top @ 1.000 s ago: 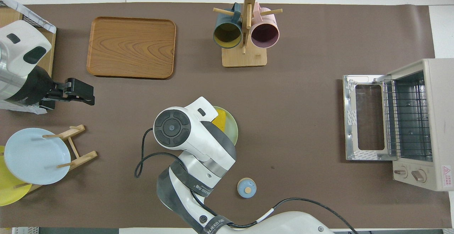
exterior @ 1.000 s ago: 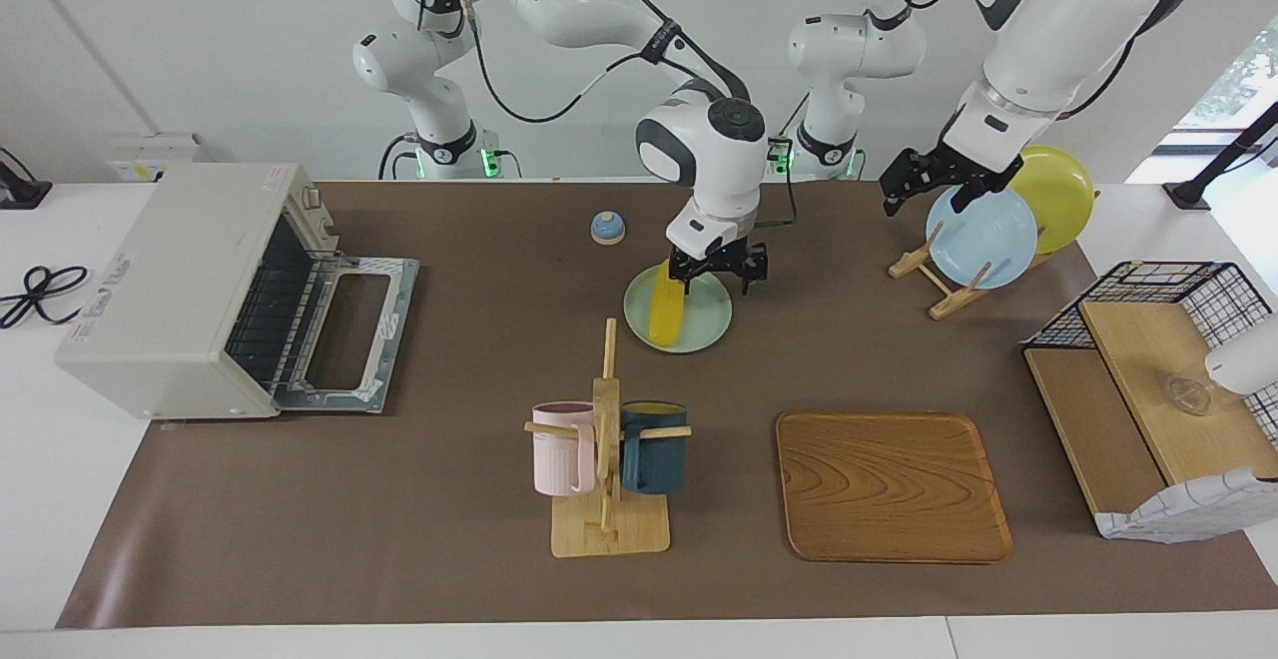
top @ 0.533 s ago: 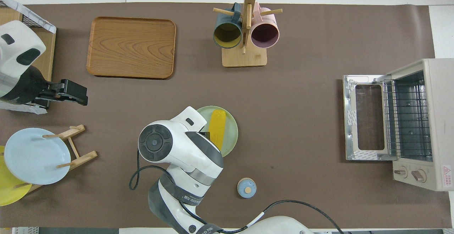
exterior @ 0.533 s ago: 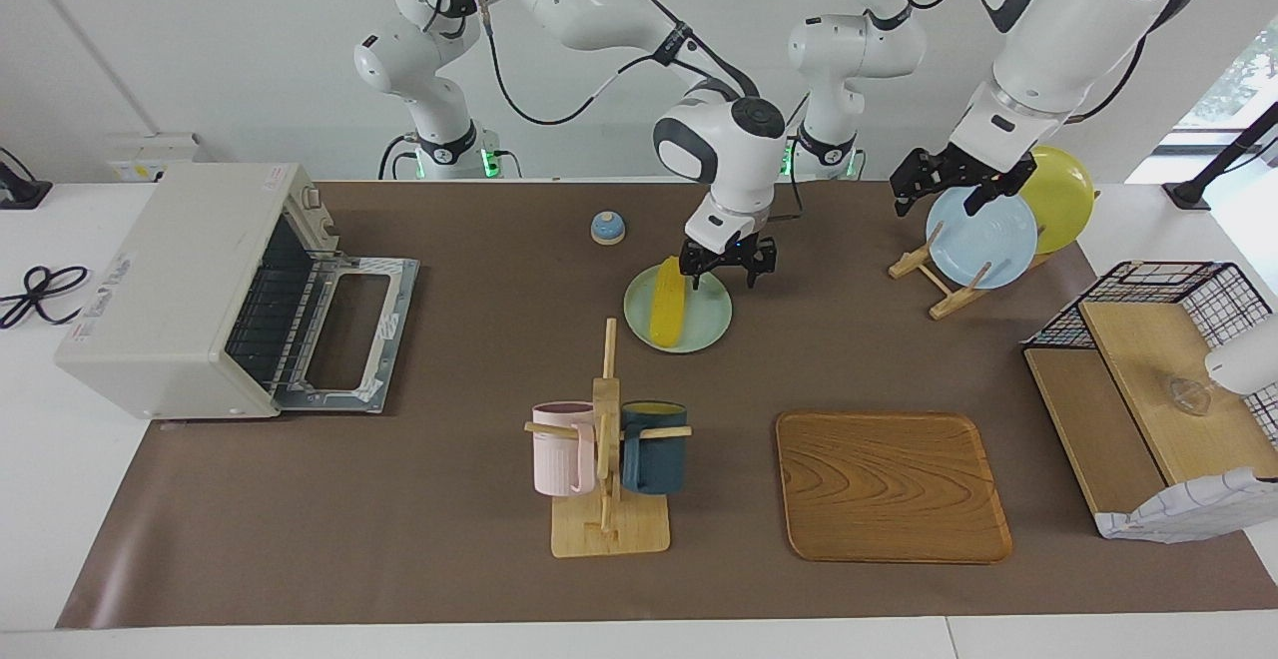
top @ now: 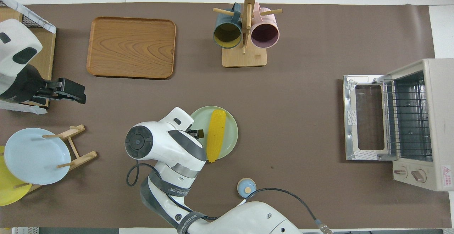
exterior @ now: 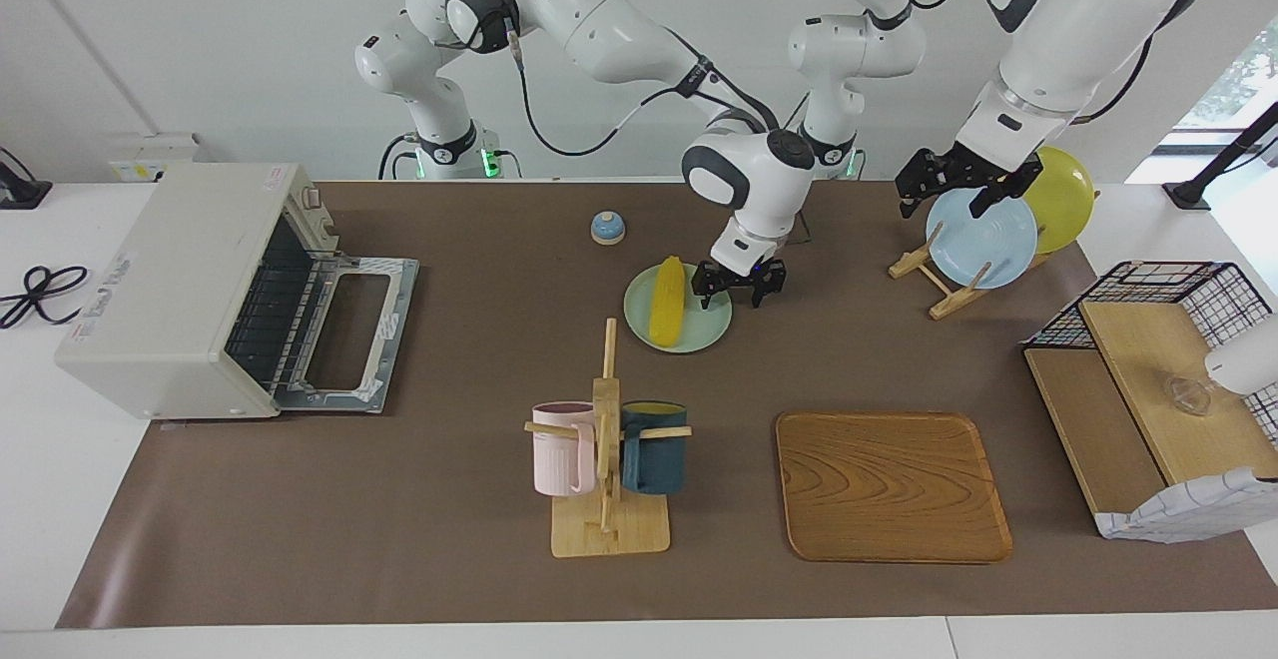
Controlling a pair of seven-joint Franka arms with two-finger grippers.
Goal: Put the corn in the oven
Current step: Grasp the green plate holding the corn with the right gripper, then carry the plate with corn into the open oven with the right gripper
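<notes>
right gripper point(exterior: 740, 287): jaws spread wide, holding nothing, over the edge of the pale green plate point(exterior: 711, 325) just beside the corn.
left gripper point(exterior: 955, 186): jaws spread, empty, waiting between the plate point(exterior: 983, 245) rack and the wooden tray.
corn point(exterior: 667, 301): bright yellow tapered cob, lying on the pale green plate.
oven point(exterior: 190, 290): door down, rack exposed, at the right arm's end.
mug stand point(exterior: 606, 459): farther from the robots than the corn.

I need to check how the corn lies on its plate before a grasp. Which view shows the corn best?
The overhead view: the corn shows full length on the green plate, with the right end effector open beside it. The facing view shows the corn whole too, but foreshortened, the right end effector hanging close alongside.
</notes>
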